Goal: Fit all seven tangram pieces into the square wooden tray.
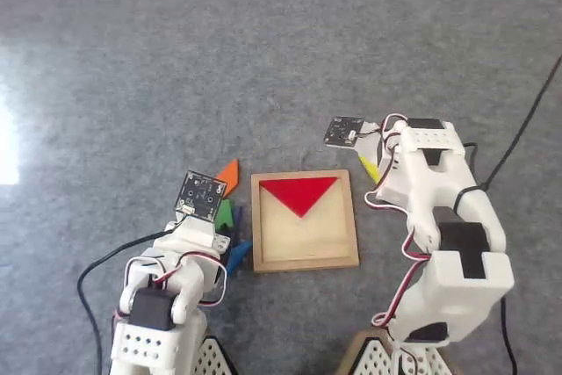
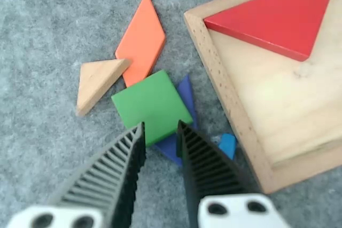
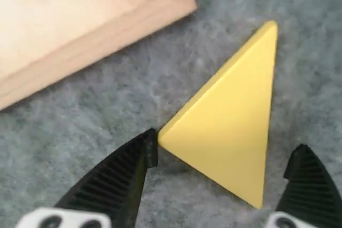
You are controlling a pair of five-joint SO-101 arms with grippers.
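Note:
The square wooden tray (image 1: pixel 305 256) lies mid-table with a large red triangle (image 1: pixel 299 192) in its far part. Left of the tray sit an orange parallelogram (image 2: pixel 141 41), a plain wooden triangle (image 2: pixel 96 81) and a green square (image 2: pixel 151 105). The green square overlaps a dark blue triangle (image 2: pixel 186 95), and a light blue piece (image 2: pixel 227 143) lies by the tray rim (image 2: pixel 224 94). My left gripper (image 2: pixel 160 132) is over the green square's near corner, its jaws narrowly open. My right gripper (image 3: pixel 227 150) is wide open, straddling a yellow triangle (image 3: pixel 235 126) just off the tray's corner (image 3: pixel 80 30).
Grey felt covers the table (image 1: pixel 132 85), with wide free room at the far side and left. Black cables trail from the left arm's base (image 1: pixel 88 278) and past the right arm (image 1: pixel 527 120). Both arm bases stand at the near edge.

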